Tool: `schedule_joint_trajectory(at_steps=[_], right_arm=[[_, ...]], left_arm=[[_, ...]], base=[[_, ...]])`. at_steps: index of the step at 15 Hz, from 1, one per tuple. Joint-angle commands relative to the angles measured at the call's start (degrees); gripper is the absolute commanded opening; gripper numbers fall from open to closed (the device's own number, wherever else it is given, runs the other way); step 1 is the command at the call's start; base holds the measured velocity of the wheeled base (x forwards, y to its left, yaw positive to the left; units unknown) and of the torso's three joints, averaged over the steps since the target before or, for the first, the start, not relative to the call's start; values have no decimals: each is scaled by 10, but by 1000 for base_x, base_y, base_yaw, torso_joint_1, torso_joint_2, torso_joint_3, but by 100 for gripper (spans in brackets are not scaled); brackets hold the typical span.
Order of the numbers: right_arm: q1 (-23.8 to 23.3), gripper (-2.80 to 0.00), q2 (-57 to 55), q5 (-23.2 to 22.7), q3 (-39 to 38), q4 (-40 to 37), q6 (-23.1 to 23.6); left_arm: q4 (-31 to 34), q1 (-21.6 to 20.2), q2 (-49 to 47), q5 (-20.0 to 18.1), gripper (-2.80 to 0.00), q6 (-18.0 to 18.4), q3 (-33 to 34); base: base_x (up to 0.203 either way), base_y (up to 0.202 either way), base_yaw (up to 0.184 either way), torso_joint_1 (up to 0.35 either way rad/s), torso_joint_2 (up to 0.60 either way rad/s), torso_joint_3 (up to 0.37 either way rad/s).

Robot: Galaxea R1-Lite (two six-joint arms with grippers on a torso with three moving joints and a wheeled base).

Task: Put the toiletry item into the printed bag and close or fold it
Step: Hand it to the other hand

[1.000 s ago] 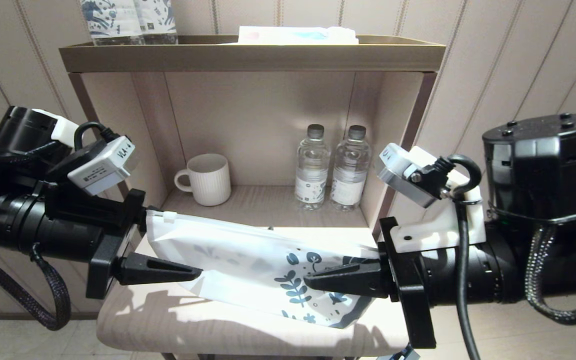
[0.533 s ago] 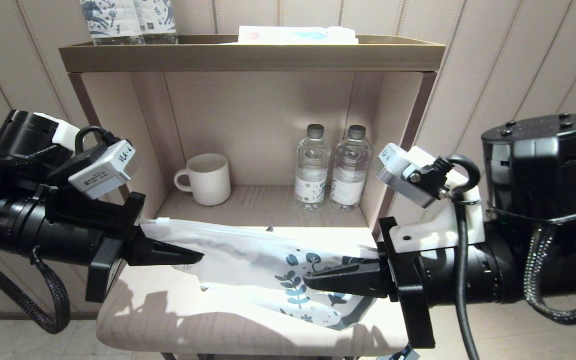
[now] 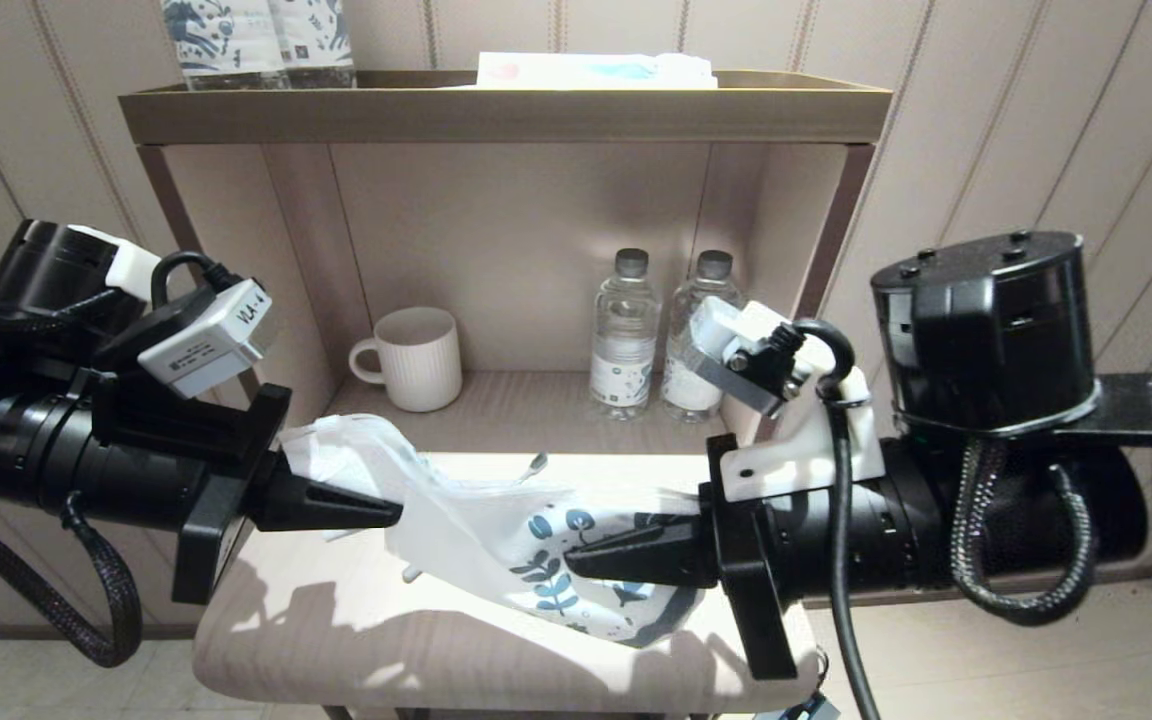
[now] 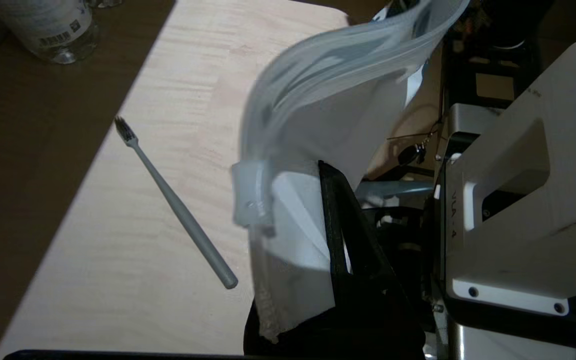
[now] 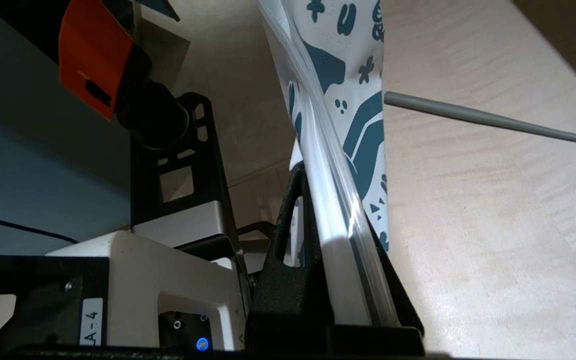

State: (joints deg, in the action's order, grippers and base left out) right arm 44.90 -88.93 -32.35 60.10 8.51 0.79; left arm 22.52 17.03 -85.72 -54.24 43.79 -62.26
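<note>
I've got both grippers, left and right, clamped on the bag; toothbrush lies outside on the table; insertion, closing left.

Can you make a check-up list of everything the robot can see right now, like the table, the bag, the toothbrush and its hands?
Surface: pale wooden table, sunlit.
Job's things: printed bag held up off the table, crumpled between both grippers; toothbrush lies on the table, outside the bag.
Clutter: white mug and two water bottles in the shelf niche.
Grippers: left gripper shut on the bag's zip end; right gripper shut on its printed end.
Cables: black cables along both arms.
Surroundings: striped wall panels.
</note>
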Motion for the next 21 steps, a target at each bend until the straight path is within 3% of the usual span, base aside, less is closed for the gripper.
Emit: schedule_joint_trajectory(at_steps=[1,5,8,12,17,21], right_arm=[[3,-280,-27,-2,19,-2,0],[15,-280,-69,0,67,-27,1],[16,-280,-67,3,59,-28,8],[3,-280,-3,9,29,-46,20],[4,-280,17,82,15,-63,50],[6,-280,-5,86,28,-61,53]], left_arm=[[2,7,-1,-3,-280,2,0],[2,27,-7,12,-280,2,2],[2,28,-7,16,-280,2,4],[2,1,-10,15,-280,1,1],[9,-5,5,43,-280,-2,19],[9,-3,6,45,-280,-1,22]], base=[[0,0,0,0,0,0],[0,0,0,0,0,0],[0,0,0,0,0,0],[0,0,0,0,0,0],[0,0,0,0,0,0],[0,0,0,0,0,0]])
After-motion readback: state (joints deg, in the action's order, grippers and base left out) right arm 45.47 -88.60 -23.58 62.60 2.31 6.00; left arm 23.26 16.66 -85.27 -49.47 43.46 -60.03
